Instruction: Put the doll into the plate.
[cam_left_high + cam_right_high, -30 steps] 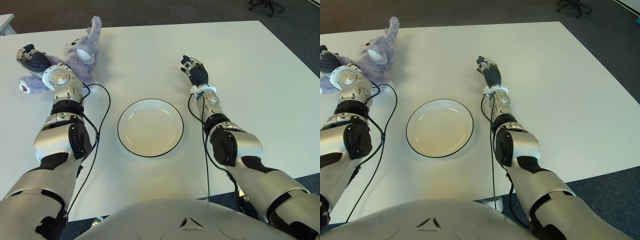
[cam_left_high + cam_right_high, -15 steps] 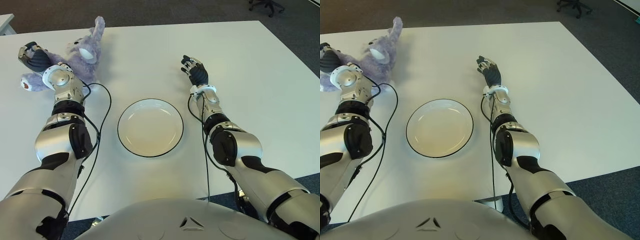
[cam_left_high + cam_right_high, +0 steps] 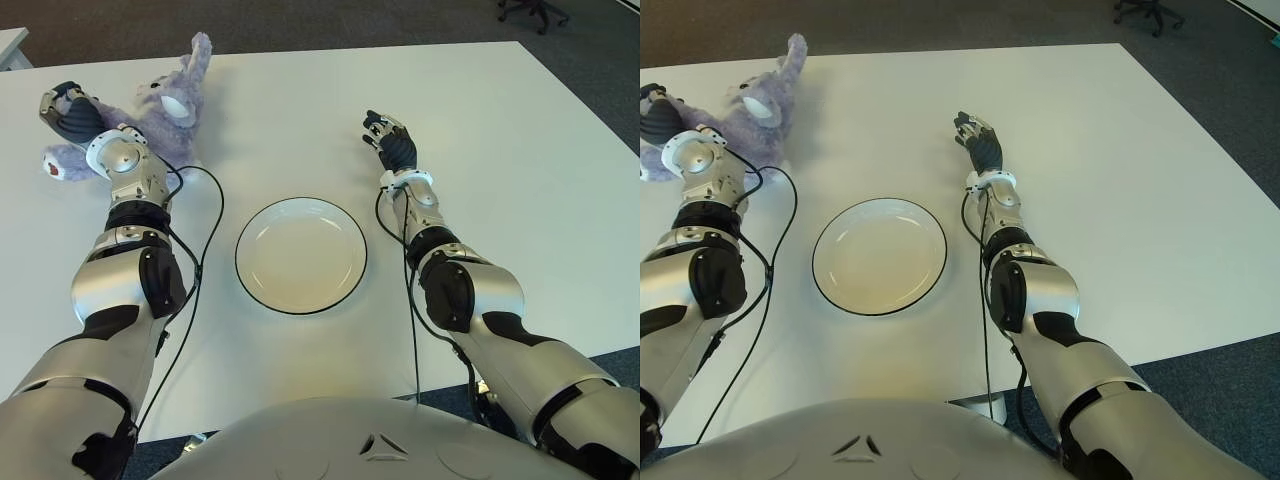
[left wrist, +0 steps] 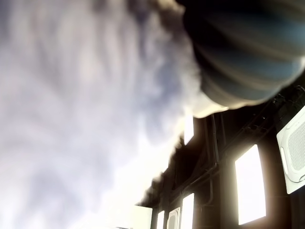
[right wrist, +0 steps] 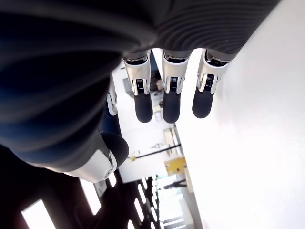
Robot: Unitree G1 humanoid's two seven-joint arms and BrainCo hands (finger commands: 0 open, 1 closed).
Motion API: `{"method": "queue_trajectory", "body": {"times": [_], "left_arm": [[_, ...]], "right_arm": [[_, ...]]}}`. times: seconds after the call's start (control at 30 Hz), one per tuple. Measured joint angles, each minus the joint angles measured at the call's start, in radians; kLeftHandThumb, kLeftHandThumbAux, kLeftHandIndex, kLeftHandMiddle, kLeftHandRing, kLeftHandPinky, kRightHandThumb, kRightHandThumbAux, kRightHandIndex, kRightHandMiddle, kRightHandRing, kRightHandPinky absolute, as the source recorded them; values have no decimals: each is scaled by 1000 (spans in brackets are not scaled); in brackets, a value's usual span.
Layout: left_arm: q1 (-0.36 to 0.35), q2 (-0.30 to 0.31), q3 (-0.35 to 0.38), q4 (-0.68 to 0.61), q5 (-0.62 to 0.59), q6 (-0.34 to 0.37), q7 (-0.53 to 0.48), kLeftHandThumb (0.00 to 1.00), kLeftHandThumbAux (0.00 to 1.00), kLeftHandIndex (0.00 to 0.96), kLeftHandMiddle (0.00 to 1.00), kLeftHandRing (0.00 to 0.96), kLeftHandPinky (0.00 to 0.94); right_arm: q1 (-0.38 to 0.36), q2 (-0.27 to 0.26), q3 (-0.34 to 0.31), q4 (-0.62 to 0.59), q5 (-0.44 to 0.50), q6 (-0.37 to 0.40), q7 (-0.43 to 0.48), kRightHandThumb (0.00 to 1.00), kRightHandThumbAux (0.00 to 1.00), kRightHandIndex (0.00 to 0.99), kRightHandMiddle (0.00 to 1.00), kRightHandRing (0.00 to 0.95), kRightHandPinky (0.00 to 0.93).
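Doll (image 3: 165,115) lay at the table's (image 3: 520,150) far left, well apart from the plate (image 3: 300,255), which sat bare near centre. Left hand (image 3: 68,112) was pressed into the plush, its wrist view filled with fur; probably closing for a pickup, but grip could not be told. Right hand (image 3: 392,145) showed just right of the plate, fingers (image 5: 171,102) apart and holding nothing, likely kept clear of the drop zone.
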Motion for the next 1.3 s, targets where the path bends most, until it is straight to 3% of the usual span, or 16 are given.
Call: {"method": "queue_trajectory", "body": {"times": [1.3], "left_arm": [[-24, -3, -94, -12, 44, 41, -90, 699, 711, 439, 857, 872, 856]], "right_arm": [[-4, 7, 19, -1, -16, 0, -56, 697, 725, 401, 164, 131, 152]]}}
